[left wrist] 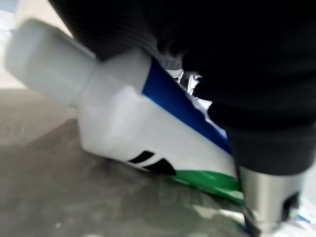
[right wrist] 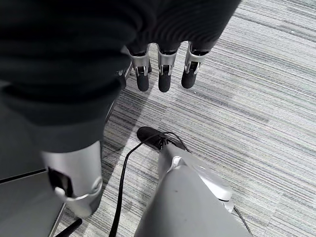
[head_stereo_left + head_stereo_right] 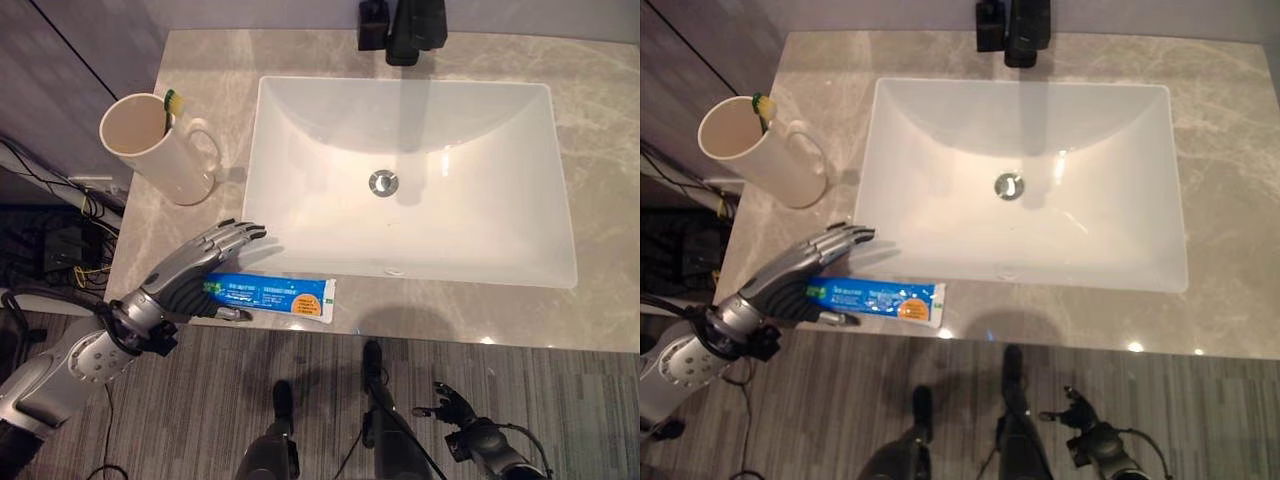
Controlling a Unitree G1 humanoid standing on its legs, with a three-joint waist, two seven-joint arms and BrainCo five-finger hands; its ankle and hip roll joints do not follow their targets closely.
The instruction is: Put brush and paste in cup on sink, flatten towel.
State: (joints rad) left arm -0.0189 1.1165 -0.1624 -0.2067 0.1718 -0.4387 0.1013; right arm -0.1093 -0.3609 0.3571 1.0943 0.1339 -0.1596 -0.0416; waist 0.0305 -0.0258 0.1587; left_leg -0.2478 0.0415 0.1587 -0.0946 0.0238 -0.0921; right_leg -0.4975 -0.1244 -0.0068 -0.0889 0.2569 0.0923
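A marbled stone worktop [image 3: 600,140] is shown from above, with a white rectangular sink [image 3: 410,175] set into it and a dark tap [image 3: 405,30] mounted at the far edge. A round metal drain [image 3: 383,182] is seen in the middle of the basin.

A cream cup [image 3: 160,145] with a handle is placed on the worktop to the left of the sink, well apart from the front edge. The brush [image 3: 171,103], of which a green and yellow end is visible, is seen standing inside the cup against its rim.

The paste [image 3: 270,296], a tube printed in blue, white, green and orange, is laid flat on the front strip of the worktop, just in front of the sink's left corner, with its capped end directed to the robot's left. In the left wrist view the white cap and shoulder of the tube are seen resting on the stone.

The left hand [image 3: 195,270] is positioned over the capped end of the tube. Its fingers [image 3: 235,236] are held nearly straight and together, extended above the tube toward the sink, while the thumb [image 3: 232,314] is placed along the near side of the tube; whether the tube is actually pinched cannot be told.

The right hand [image 3: 455,405] is seen low beside the worktop, above the striped floor [image 2: 256,98], with its fingers loosely spread and nothing held.
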